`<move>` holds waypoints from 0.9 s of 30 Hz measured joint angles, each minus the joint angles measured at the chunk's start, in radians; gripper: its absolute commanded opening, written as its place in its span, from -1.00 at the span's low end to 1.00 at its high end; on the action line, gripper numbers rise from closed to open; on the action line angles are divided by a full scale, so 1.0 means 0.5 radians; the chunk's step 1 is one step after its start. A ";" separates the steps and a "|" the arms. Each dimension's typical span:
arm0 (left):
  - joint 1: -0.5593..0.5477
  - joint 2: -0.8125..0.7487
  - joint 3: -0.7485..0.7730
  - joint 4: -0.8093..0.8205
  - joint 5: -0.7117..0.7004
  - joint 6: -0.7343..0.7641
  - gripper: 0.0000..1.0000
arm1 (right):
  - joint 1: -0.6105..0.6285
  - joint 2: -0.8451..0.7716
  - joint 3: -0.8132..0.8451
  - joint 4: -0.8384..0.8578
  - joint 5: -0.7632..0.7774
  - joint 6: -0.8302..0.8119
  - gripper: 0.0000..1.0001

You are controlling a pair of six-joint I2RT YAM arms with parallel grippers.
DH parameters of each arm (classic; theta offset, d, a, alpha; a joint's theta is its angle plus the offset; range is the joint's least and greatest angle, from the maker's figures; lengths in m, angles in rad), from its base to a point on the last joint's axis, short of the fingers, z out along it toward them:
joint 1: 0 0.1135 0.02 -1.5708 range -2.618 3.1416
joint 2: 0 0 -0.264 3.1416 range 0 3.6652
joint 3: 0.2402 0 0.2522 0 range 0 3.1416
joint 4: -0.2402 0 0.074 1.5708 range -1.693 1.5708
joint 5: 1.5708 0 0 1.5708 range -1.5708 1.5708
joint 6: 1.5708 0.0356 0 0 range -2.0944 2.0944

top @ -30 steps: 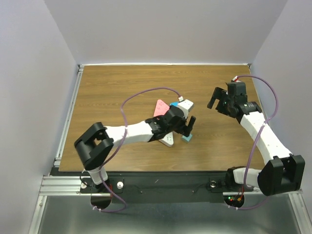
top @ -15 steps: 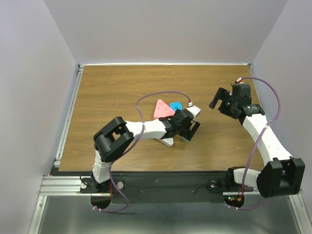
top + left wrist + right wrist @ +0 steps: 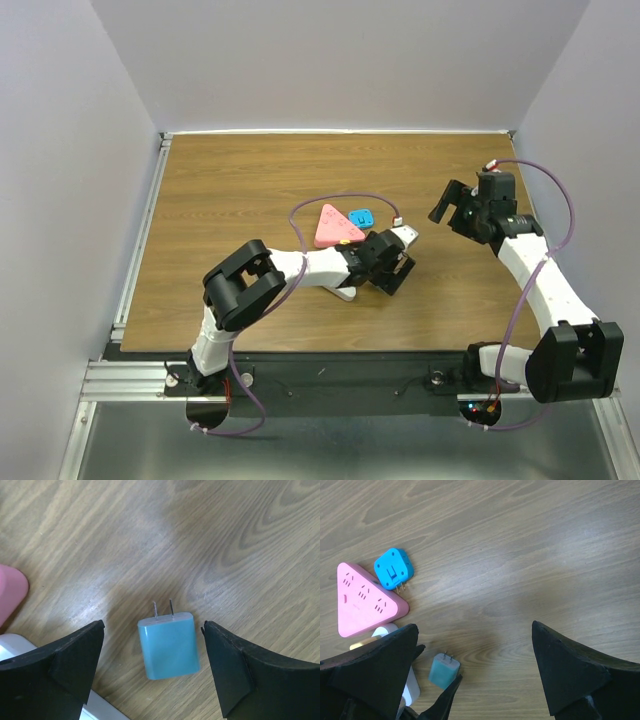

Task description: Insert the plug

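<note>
A light blue plug (image 3: 169, 647) lies flat on the wooden table, its two metal prongs (image 3: 163, 609) pointing away from the left wrist camera. My left gripper (image 3: 153, 627) is open and straddles it, one finger (image 3: 65, 665) on each side, not touching. In the top view the left gripper (image 3: 388, 264) hides the plug. The right wrist view shows the plug (image 3: 443, 671) below the pink triangular power strip (image 3: 365, 600). My right gripper (image 3: 474, 630) is open and empty, held above the table at the right (image 3: 452, 206).
The pink strip (image 3: 335, 225) lies just left of the left gripper. A small blue cube adapter (image 3: 362, 216) sits beside it. A white power strip (image 3: 343, 291) lies under the left forearm. Purple cables loop over both arms.
My left gripper has come down and turned, so it now sits over the light blue plug with jaws open. My right gripper has barely moved.
</note>
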 measured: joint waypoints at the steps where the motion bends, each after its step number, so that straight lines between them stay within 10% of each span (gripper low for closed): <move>1: -0.002 0.009 0.002 -0.009 0.003 0.000 0.72 | 0.000 -0.001 -0.003 0.005 -0.003 0.000 1.00; 6: -0.003 0.045 0.004 -0.050 0.027 -0.001 0.19 | -0.008 0.003 -0.030 0.011 -0.016 -0.001 1.00; 10: -0.003 0.047 0.006 -0.054 0.048 -0.005 -0.98 | -0.015 0.003 -0.030 0.016 -0.021 -0.007 1.00; 27: 0.536 -0.093 0.317 -0.089 0.529 -0.765 -1.00 | -0.023 -0.488 -0.303 0.406 -0.211 -0.106 0.85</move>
